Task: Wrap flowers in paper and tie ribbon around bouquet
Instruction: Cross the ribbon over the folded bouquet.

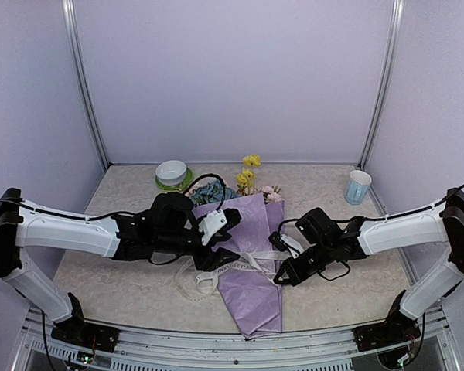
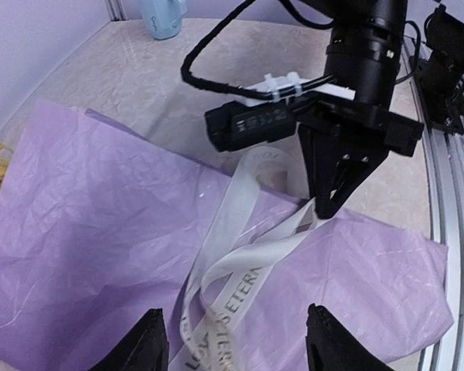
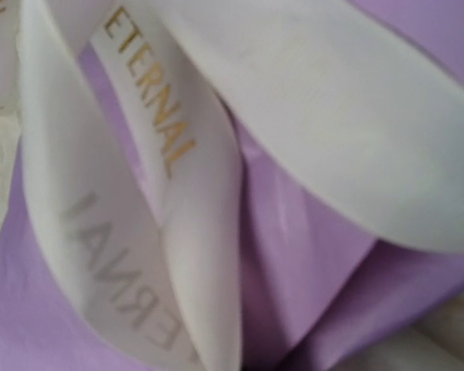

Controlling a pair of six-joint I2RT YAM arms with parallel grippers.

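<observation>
– Left pincer (image 2: 233, 315) is apart, fingers (image 2: 143, 348) either side of the ribbon (image 2: 230, 239), clamped on nothing. I've got one lettered strand running out between them.
– Which way does it run from you?
– Toward 1 o'clock in my left wrist view, ending at the right pincer (image 2: 322, 209). That one is together, its tip closed on a strand right at the paper (image 2: 100, 201).
– And the bouquet (image 1: 257, 301)?
– Flat on the desk (image 1: 124, 290) between the two arms. Long axis is 12 to 6 from overhead: flowers (image 1: 250, 176) at 12, narrow end of the cone at 6, near the bases. Ribbon crosses it at mid-cone, roughly 9 to 3.
– So the pull is across the axis.
– That's my read. I have the left pincer on the 9 side of the cone and the right on the 3 side. I can't tell if either touches the wrap. Slack loops lie on the desk at about 8 o'clock from the crossing, nearer my left arm.
– Knot done?
– Can't tell. Right wrist view is all ribbon and lilac, too close to show one. I'd judge the tie isn't cinched; the loops look loose.
– Next?
– I'd say left closes on the strand under it, then both draw apart, toward 9 and 3. Risk: the thin paper creases, or the cone rolls if one side pulls harder.
</observation>
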